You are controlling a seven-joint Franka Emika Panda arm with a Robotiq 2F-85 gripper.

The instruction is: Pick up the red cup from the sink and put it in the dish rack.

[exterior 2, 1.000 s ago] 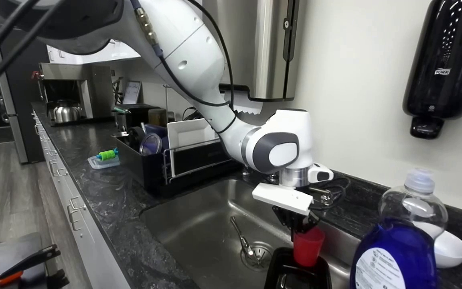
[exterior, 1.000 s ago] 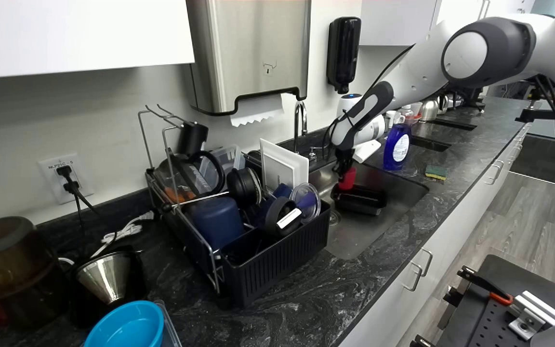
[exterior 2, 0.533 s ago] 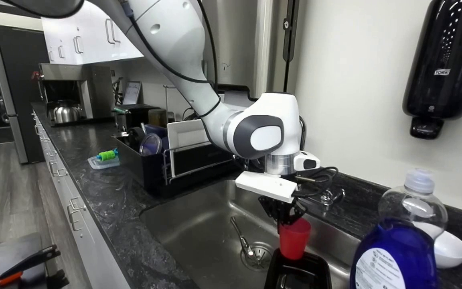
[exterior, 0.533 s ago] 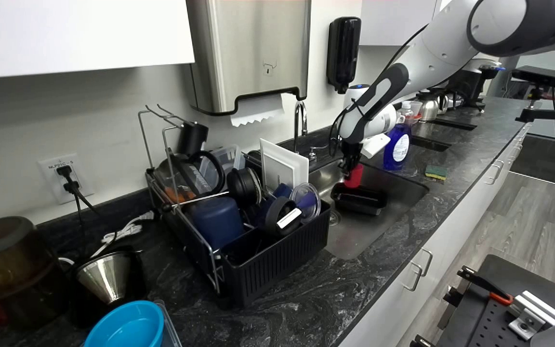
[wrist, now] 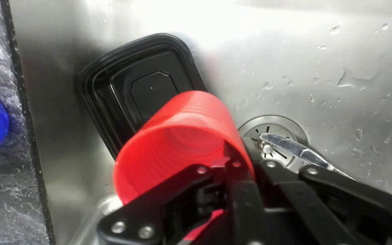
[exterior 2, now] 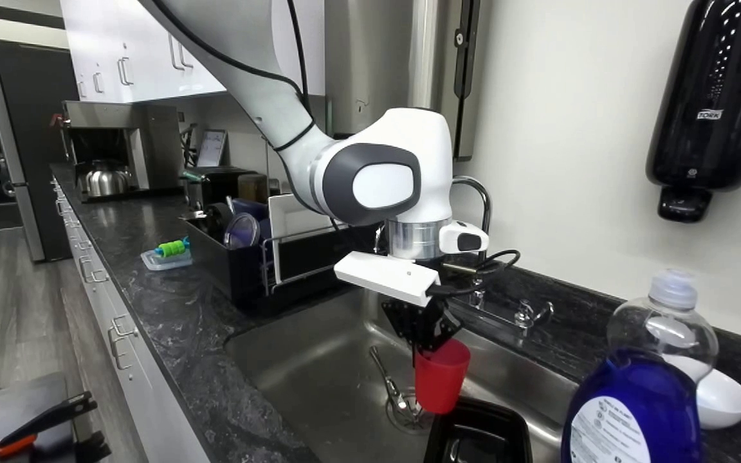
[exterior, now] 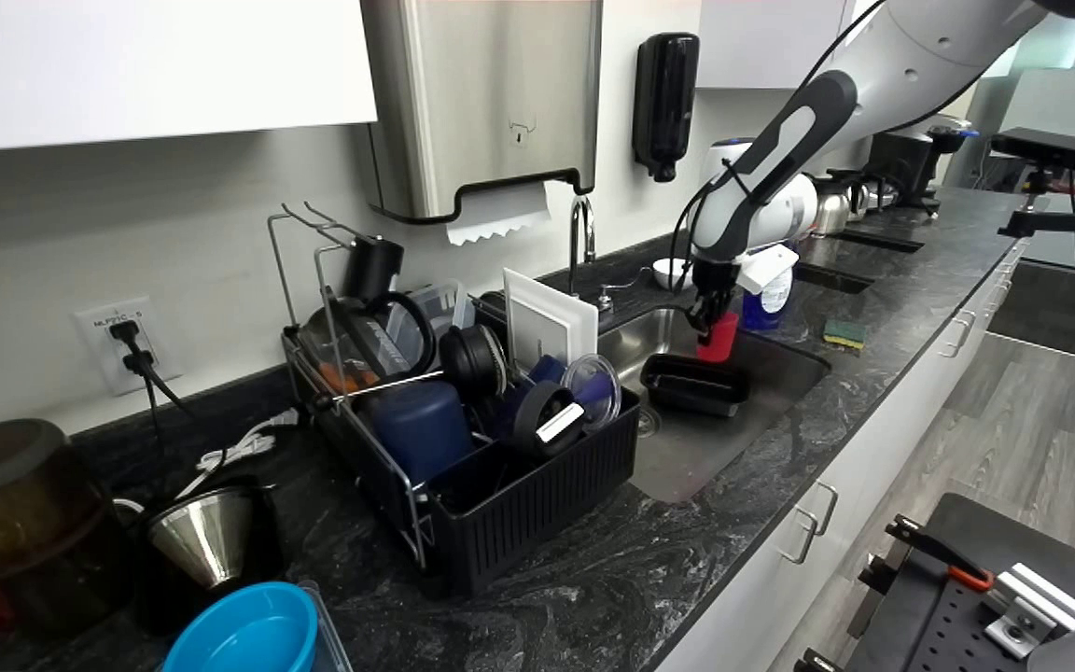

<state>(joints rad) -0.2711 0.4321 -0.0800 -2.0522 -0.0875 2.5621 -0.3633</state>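
The red cup (exterior 2: 441,379) hangs mouth up, slightly tilted, above the sink (exterior 2: 329,360). My gripper (exterior 2: 423,344) is shut on its wall near the rim. In the wrist view one finger of the gripper (wrist: 243,149) goes inside the cup (wrist: 185,139) and the other lies along the outside; the tips are partly hidden by the cup wall. An exterior view has the cup (exterior: 720,336) over the far part of the basin. The black dish rack (exterior: 537,509) stands on the counter beside the sink, filled with dishes.
A black plastic container (wrist: 151,78) lies in the sink close to the drain, where a utensil (wrist: 284,144) also rests. The tall faucet (exterior 2: 485,199) rises at the back. A blue soap bottle (exterior 2: 634,411) stands at the sink's edge. A white square plate (exterior: 551,327) sticks up from the rack.
The arm has carried the cup up and away from the wall, toward the counter's front side. It has risen off the black container, with the grip unchanged.
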